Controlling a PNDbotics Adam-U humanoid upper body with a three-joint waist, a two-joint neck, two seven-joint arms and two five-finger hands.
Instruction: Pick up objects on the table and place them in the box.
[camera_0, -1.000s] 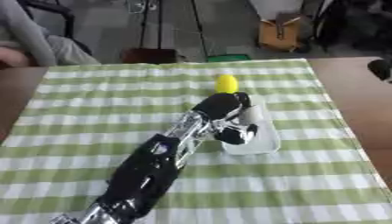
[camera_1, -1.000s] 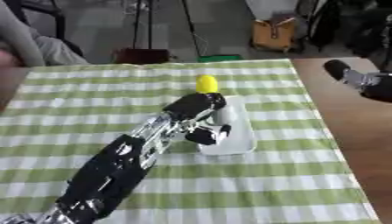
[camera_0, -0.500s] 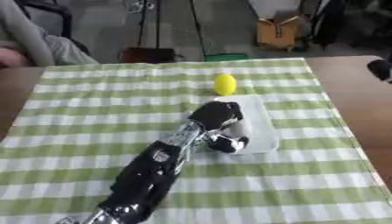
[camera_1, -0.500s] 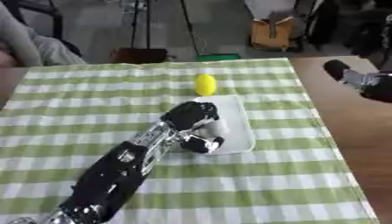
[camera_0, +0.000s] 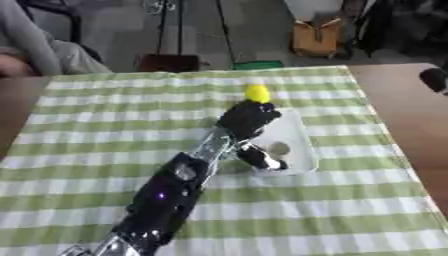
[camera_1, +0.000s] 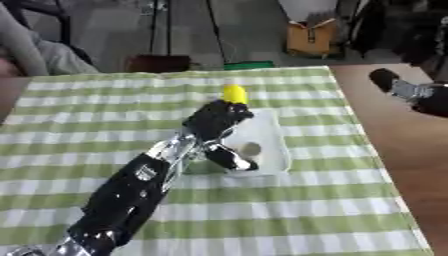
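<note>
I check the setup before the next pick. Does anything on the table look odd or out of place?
Nothing stands out. The yellow object lies on the striped cloth just beyond the white box. The box sits flat with a small round thing inside. The left hand reaches over the box's near corner.

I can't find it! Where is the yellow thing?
The yellow object sits on the striped tablecloth, mid-table toward the far edge, just beyond the white box and the left hand.

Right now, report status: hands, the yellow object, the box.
Left hand over white plastic box, setting down small round thing inside, fingers unclear. Yellow object on striped cloth beyond box. Right hand idle at table's right edge.
</note>
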